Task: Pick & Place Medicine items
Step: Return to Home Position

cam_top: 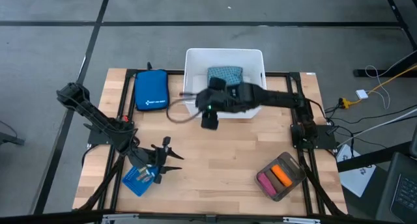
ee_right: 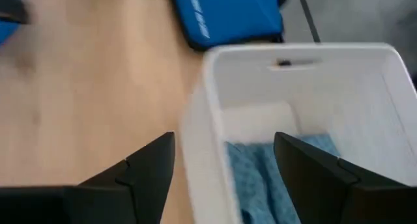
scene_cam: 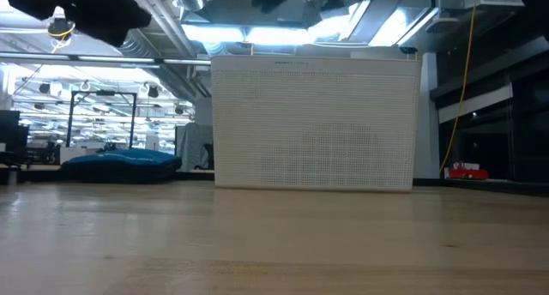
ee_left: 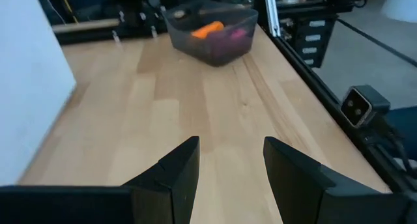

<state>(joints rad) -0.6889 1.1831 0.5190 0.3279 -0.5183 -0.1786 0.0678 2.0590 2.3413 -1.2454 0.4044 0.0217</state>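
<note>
taken on the high view's clock face, the near edge of the desk point(cam_top: 215, 159) carries a light-blue tray point(cam_top: 133, 182) at about 7 o'clock, partly under the left arm. the left pincer point(ee_left: 230, 142) is well above the wood just beside that tray, its fingers spread apart with nothing between them, and it faces across the desk toward 4 o'clock. there a dark bin point(cam_top: 296, 168) sits near the right edge, with the pink tube point(cam_top: 266, 182) and the orange tube point(cam_top: 281, 174) lying side by side inside it. further in, the right arm reaches from the 3 o'clock side toward the middle. the right pincer point(ee_right: 224, 138) hovers over the near-left corner of the white bin point(cam_top: 192, 61), fingers wide apart and empty. the white bin stands at 12 o'clock against the far edge, and the teal patterned pack point(cam_top: 225, 75) lies inside it. a dark blue pouch point(cam_top: 151, 89) lies flat on the desk at about 10 o'clock, just beside the bin.
</note>
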